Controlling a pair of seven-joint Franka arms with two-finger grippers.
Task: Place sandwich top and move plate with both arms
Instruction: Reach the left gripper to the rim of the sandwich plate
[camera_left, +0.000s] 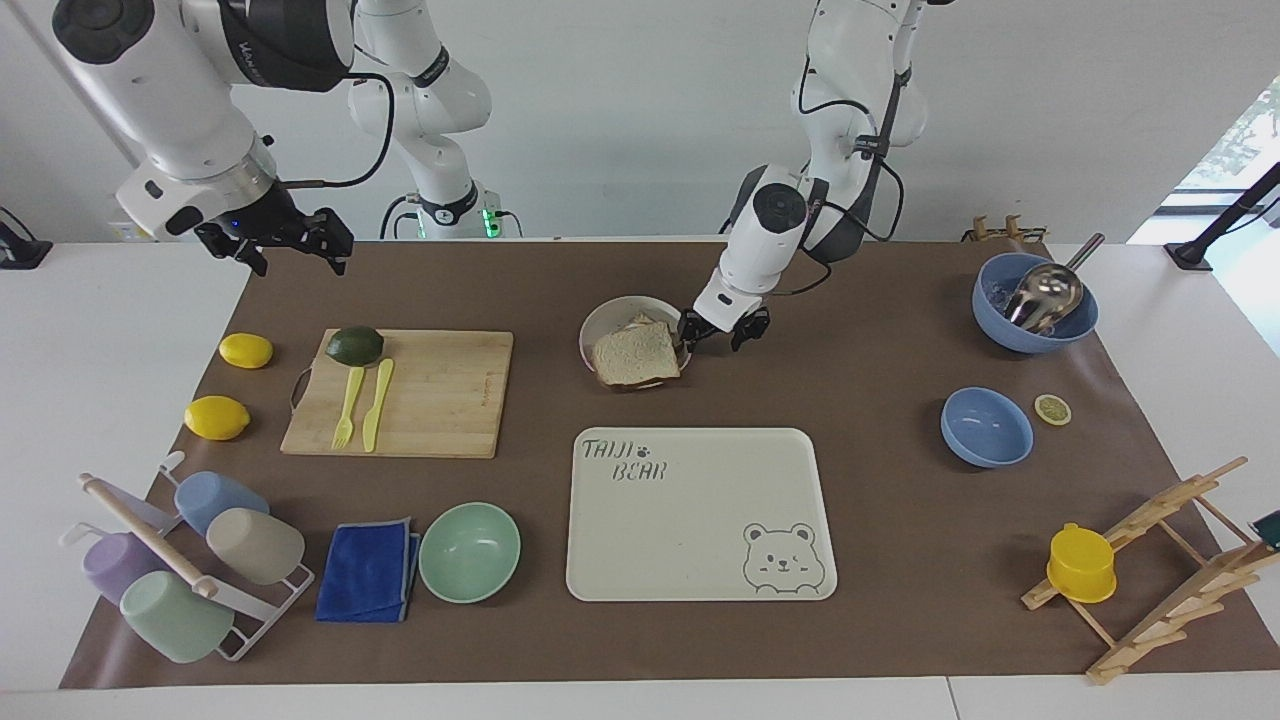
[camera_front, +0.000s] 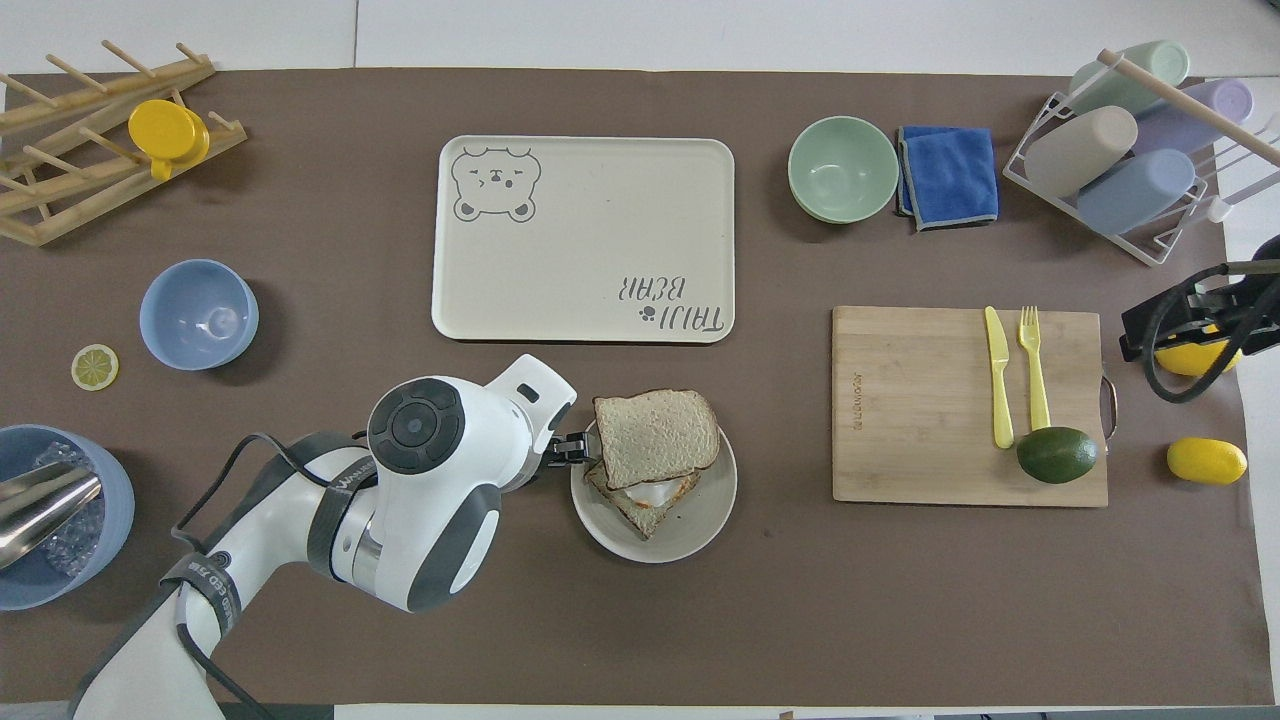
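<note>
The plate stands mid-table, nearer to the robots than the cream tray. On it lies a toast slice with fried egg, and the sandwich top rests on that, skewed and overhanging the rim; it also shows in the overhead view on the plate. My left gripper is low and open, one finger at the plate's rim on the left arm's side; it also shows in the overhead view. My right gripper is open and empty, raised over the mat's edge at the right arm's end.
The bear tray lies farther from the robots than the plate. A cutting board with avocado, fork and knife lies toward the right arm's end, two lemons beside it. Blue bowls and a wooden rack stand toward the left arm's end.
</note>
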